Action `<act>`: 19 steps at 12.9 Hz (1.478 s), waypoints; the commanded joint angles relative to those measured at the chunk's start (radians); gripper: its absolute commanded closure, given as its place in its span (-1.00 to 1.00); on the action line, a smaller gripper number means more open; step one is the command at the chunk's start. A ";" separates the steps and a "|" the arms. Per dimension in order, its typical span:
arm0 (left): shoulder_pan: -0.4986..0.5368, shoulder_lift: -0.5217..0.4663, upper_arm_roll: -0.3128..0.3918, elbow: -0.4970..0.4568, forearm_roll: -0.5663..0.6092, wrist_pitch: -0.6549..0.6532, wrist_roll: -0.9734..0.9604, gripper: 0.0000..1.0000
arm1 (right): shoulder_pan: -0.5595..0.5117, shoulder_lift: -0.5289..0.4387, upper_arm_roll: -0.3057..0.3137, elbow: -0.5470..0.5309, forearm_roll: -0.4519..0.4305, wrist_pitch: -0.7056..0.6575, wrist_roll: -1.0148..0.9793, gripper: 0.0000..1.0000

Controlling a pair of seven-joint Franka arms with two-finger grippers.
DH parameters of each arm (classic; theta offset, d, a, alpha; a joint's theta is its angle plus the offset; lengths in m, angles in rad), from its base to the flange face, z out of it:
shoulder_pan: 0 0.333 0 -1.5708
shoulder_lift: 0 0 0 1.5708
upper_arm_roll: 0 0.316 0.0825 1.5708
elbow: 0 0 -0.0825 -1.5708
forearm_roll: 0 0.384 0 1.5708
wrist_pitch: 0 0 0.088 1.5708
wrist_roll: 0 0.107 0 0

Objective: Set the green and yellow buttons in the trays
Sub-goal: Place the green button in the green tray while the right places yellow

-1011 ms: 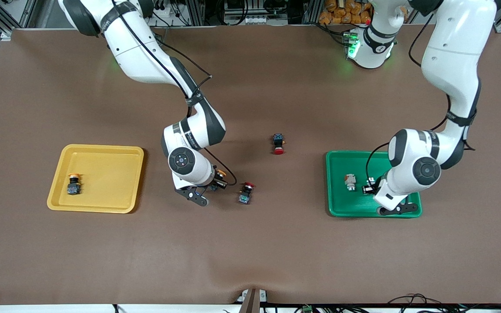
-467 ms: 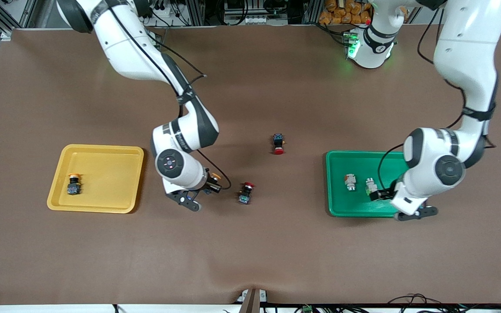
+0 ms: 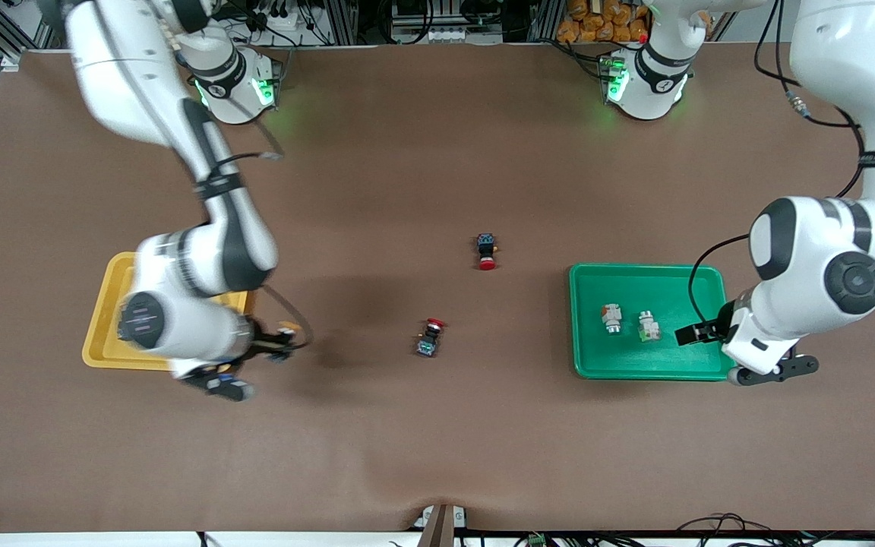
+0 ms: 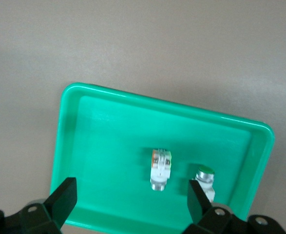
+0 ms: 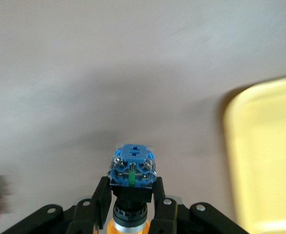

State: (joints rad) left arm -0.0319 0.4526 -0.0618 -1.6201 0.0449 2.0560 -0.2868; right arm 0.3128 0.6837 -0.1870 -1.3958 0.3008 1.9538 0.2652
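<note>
Our right gripper [image 5: 132, 207] clamps its fingers [image 5: 102, 197] on a yellow-capped button [image 5: 132, 171], blue terminal block outward, over the tabletop [image 3: 437, 441] just beside the yellow tray [image 3: 107, 311], apparently bound for it. Our left gripper [image 4: 130, 197] hangs with fingers wide over the green tray [image 3: 654, 365], where two white buttons [image 3: 611, 317] lie side by side, seemingly delivered. Two red-capped switches [image 3: 428, 337] lie mid-tabletop, well apart from both trays.

A brown table [image 3: 437, 441] fills the view, with aluminium framing [image 3: 346, 19] along its top edge.
</note>
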 commanded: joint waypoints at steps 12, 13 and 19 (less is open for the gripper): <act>0.030 -0.429 -0.017 0.034 -0.040 -0.451 0.282 -1.00 | -0.278 -0.125 0.020 -0.060 -0.135 -0.177 -0.478 -1.00; 0.024 -0.462 -0.023 0.029 -0.040 -0.491 0.282 -1.00 | -0.255 -0.174 0.020 -0.060 -0.188 -0.174 -0.477 -1.00; 0.018 -0.513 -0.020 -0.003 -0.068 -0.497 0.290 -1.00 | -0.239 -0.536 0.017 -0.279 -0.241 -0.182 -0.460 -1.00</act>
State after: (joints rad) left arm -0.0125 -0.0438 -0.0891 -1.6017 -0.0045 1.5540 -0.0194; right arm 0.0777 0.2940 -0.1760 -1.5187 0.0873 1.7462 -0.2173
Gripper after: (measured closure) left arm 0.000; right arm 0.000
